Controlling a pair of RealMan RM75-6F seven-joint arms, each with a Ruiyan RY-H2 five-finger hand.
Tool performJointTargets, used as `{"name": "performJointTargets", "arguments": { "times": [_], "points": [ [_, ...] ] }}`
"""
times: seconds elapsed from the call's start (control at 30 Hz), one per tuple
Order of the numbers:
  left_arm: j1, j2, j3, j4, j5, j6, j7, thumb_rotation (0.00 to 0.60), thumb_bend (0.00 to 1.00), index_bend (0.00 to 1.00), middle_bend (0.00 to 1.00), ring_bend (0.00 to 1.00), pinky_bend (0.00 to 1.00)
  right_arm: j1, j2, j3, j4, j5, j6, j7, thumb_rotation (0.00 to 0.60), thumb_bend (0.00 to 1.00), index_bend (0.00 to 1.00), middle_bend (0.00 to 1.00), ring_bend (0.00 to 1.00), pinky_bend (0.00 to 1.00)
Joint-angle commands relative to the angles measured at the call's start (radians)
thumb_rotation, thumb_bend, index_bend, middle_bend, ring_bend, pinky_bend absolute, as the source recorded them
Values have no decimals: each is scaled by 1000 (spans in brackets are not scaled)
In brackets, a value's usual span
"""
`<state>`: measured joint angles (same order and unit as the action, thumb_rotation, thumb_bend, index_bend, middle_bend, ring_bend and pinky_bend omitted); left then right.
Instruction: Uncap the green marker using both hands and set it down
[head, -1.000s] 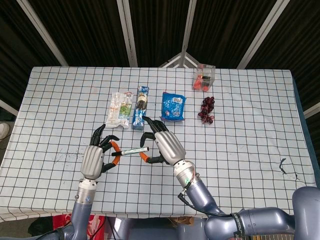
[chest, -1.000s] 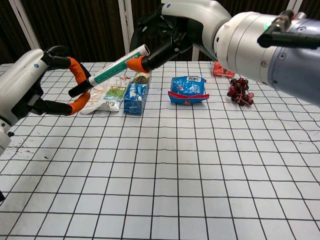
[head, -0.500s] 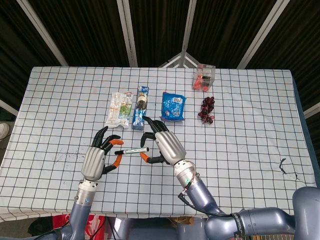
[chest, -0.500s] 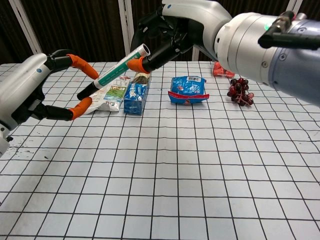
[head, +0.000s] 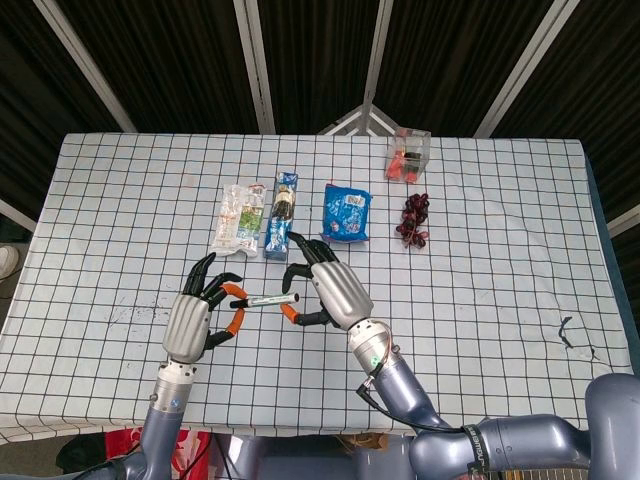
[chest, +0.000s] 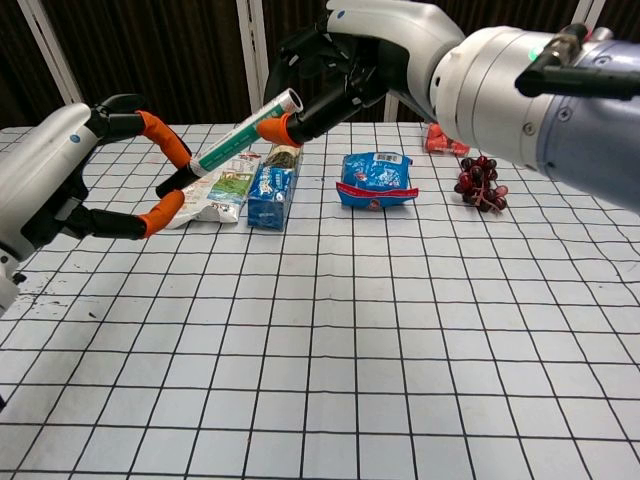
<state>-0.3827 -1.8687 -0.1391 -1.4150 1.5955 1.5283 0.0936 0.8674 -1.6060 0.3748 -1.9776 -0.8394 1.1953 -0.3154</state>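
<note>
Above a white cloth (head: 500, 300) ruled in a black grid, the green marker (chest: 232, 141) hangs in the air between the two hands — a slim round barrel, white with a green band, its black cap at the lower, left end. The right hand (head: 325, 290), grey-shelled with black fingers tipped in orange rubber, pinches the barrel's upper end between thumb and a finger, the rest of its fingers curled behind. The left hand (head: 200, 310) is spread around the cap end: one orange fingertip (chest: 165, 142) arches just over the cap and another lies below it, and whether either truly touches the cap cannot be told. Further back on the cloth lie a crinkled clear packet (head: 240, 216), a narrow blue box (head: 281, 214) and a glossy blue pouch (head: 347, 213), set side by side. Beside the pouch sits a bunch of dark red grapes (head: 413, 221), and behind them stands a small clear plastic tub (head: 408, 154) with something red inside, too small to make out.
</note>
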Motion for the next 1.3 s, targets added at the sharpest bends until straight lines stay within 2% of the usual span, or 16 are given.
{"name": "performJointTargets", "arguments": {
  "times": [0.03, 0.37, 0.73, 1.3],
  "points": [
    [1, -1, -1, 0, -1, 1, -1, 600, 527, 484, 329, 0, 68, 0, 0, 1, 0, 0, 1, 0, 600, 449, 919, 49, 99, 48],
    [0, -8, -8, 7, -13, -3, -6, 600, 538, 513, 340, 0, 68, -4, 5, 1, -8, -5, 2, 3, 600, 450, 919, 49, 99, 48],
    [1, -22, -15, 19, -15, 8, -7, 600, 588, 610, 409, 0, 75, -11, 14, -1, -13, -11, 3, 11, 600, 450, 926, 50, 99, 48],
    [23, -17, -11, 36, -30, 28, -21, 600, 591, 637, 425, 0, 76, -25, 29, 2, -13, -15, 11, 22, 600, 449, 926, 49, 99, 48]
  ]
}}
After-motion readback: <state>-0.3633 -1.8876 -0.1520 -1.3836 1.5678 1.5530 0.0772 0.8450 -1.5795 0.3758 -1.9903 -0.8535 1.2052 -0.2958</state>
